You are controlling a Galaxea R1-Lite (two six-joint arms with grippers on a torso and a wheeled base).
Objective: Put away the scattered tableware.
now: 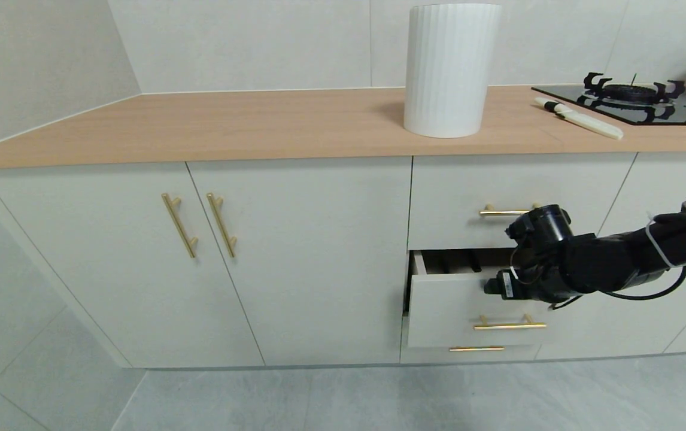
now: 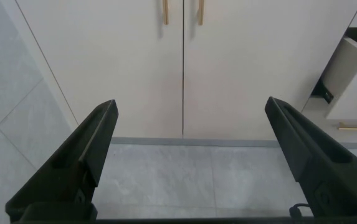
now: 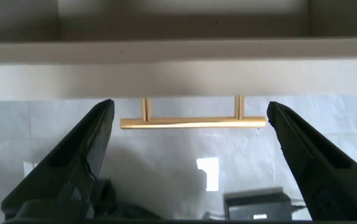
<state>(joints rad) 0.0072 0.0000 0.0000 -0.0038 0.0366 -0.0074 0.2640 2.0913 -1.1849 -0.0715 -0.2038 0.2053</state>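
My left hand [image 2: 190, 107] is spread wide and holds nothing. It faces a pair of shut cupboard doors [image 2: 240, 68], with grey floor tiles [image 2: 166, 180] below it. Well above my right hand and a little to its left, a tall white ribbed canister [image 1: 451, 69] stands on the wooden counter [image 1: 259, 126]. My right hand [image 3: 190, 109] is also wide open and empty, and it sits against the front of a drawer [image 1: 445, 305] that is pulled partly out. The drawer's gold handle [image 3: 194, 122] lies just past my fingertips, in line with the gap between them. I cannot tell whether I touch the drawer front. The pale knife [image 1: 582, 123] lies on the counter, well above this hand and to its right, beside the black stove [image 1: 636, 99].
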